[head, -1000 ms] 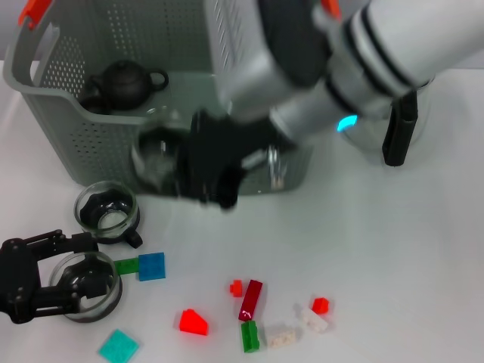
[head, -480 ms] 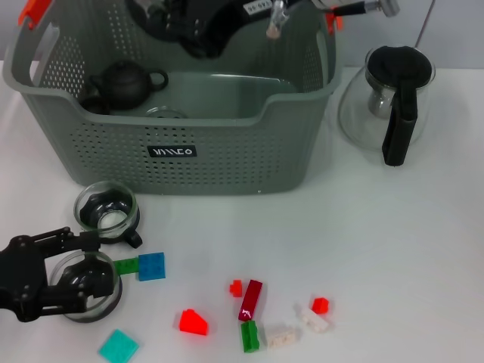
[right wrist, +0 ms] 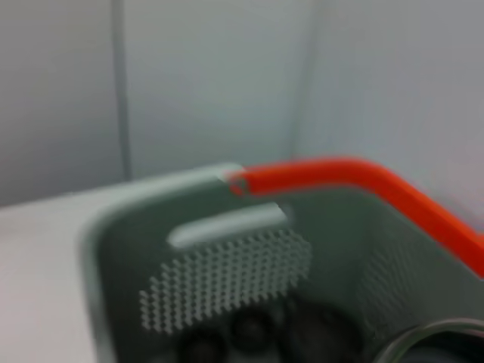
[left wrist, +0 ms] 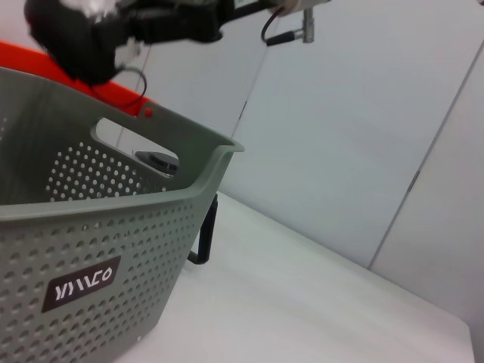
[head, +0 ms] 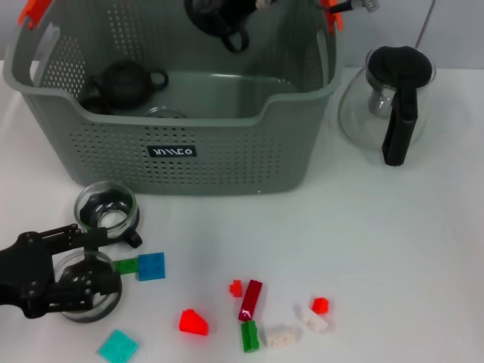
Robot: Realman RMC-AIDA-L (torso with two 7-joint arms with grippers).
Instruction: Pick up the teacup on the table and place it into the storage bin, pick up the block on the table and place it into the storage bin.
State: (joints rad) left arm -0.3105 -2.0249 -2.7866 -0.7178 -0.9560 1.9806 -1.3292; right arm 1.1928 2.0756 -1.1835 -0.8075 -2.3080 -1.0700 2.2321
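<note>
Now my right gripper [head: 221, 17] has swung up over the storage bin [head: 249, 162], my left gripper [head: 92, 265] waits at a teacup [head: 97, 301] on the desk [head: 393, 265], and only the right one's jaws are clenched.

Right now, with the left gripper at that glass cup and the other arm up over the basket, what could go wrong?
1. The left gripper sits around a glass teacup with a second teacup close beside it; lifting could knock that one.
2. The green block and blue block lie right beside the cup and may get swept.
3. The storage bin already holds a black teapot; a dropped cup might strike it.
</note>
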